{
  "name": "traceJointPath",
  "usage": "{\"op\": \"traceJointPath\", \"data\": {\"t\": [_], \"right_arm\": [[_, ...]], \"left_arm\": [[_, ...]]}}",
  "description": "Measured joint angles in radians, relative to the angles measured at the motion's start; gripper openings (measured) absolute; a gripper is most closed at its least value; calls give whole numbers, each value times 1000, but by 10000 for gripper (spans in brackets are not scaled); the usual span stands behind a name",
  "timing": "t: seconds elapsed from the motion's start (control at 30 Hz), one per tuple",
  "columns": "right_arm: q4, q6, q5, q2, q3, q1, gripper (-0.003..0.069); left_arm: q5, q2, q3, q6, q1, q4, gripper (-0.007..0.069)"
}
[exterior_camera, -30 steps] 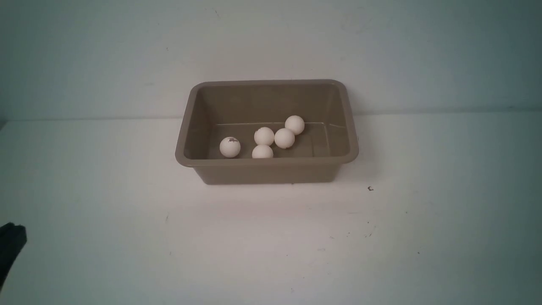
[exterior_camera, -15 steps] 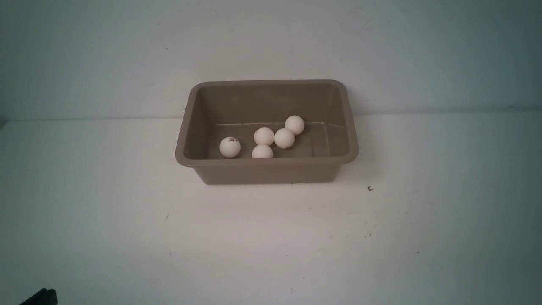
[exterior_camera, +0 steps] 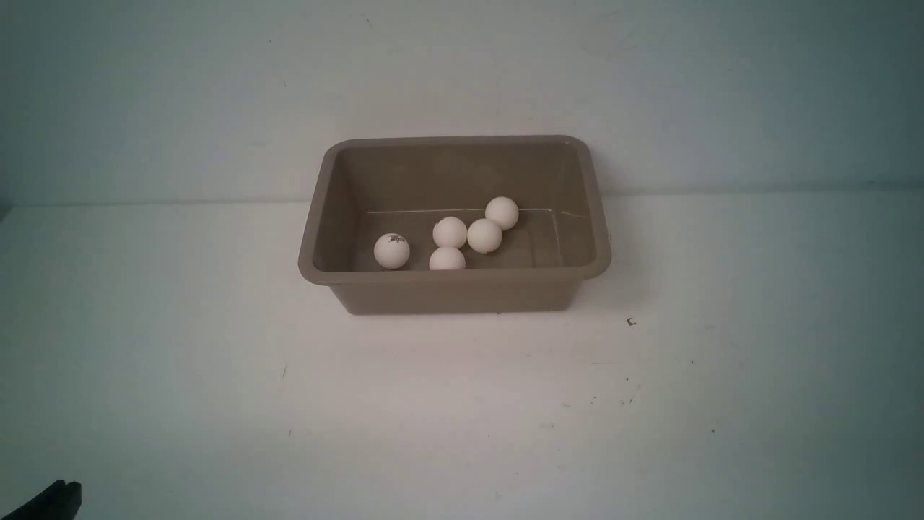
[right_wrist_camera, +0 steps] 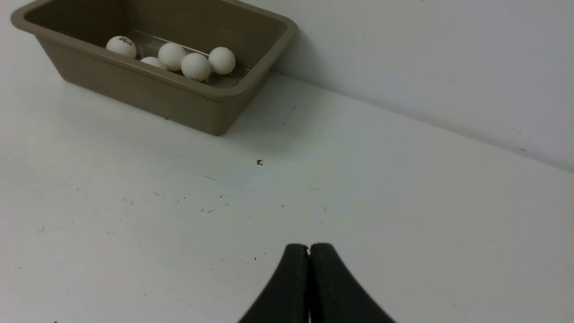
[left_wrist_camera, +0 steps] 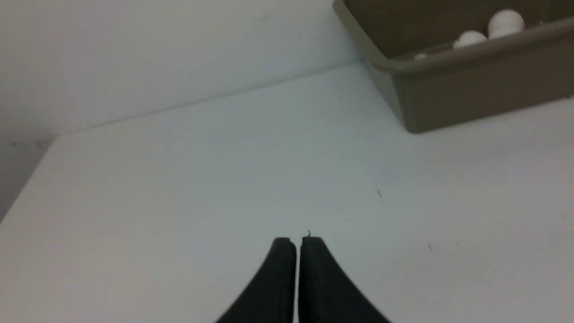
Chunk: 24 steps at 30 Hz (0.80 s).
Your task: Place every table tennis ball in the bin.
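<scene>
All five table tennis balls [exterior_camera: 449, 232] lay inside the bin [exterior_camera: 455, 290], which stood at the middle of the table's [exterior_camera: 462, 404] far edge, against the wall, its long axis running along that edge. Four balls clustered near the bin's centre, touching or nearly so; the marked ball [exterior_camera: 392, 250] sat apart, toward the bin's left end. No ball was seen on the table itself. Left tool [left_wrist_camera: 298, 242]: closed, fingertips together, holding nothing, low over the table near its front-left corner; the bin lay forward and to its right, well apart. Right tool [right_wrist_camera: 309, 247]: closed and empty, over the table's right side; the bin lay forward and to its left, well apart. Neither arm looked clearly nearer. Judgement: task appeared complete; no further pick seemed called for.
</scene>
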Motion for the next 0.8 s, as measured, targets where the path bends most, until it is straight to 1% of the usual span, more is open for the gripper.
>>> {"op": "traceJointPath", "data": {"t": [0.07, 0.13, 0.2, 0.23, 0.27, 0.37, 0.4, 0.43, 0.5, 0.53, 0.57, 0.63, 0.8], "right_arm": [[0, 0, 3, 0, 0, 0, -17], [0, 0, 9, 0, 0, 0, -17], [0, 0, 12, 0, 0, 0, -17], [0, 0, 12, 0, 0, 0, -17], [0, 0, 14, 0, 0, 0, -17], [0, 0, 14, 0, 0, 0, -17], [0, 0, 14, 0, 0, 0, -17], [0, 0, 15, 0, 0, 0, -17], [0, 0, 15, 0, 0, 0, -17], [0, 0, 15, 0, 0, 0, -17], [0, 0, 15, 0, 0, 0, -17], [1, 0, 15, 0, 0, 0, -17], [1, 0, 15, 0, 0, 0, -17]], "left_arm": [[-51, 0, 0, 0, 0, -25, -4], [-132, 0, 0, -4, 0, -78, -4], [-148, 0, 0, -32, 0, -75, -4], [-148, 0, 0, -67, 0, -55, -4], [-142, 0, 0, -106, 0, -11, -4], [-88, 0, 0, -288, 0, 182, -4], [-64, 0, 0, -371, 0, 250, -4], [-27, 0, 0, -470, 0, 361, -4], [35, 0, 0, -620, 0, 496, -4], [63, 0, 0, -665, 0, 538, -4], [101, 0, 0, -702, 0, 567, -4], [148, 0, 0, -732, 0, 600, -4], [151, 0, 0, -742, 0, 615, -4]]}}
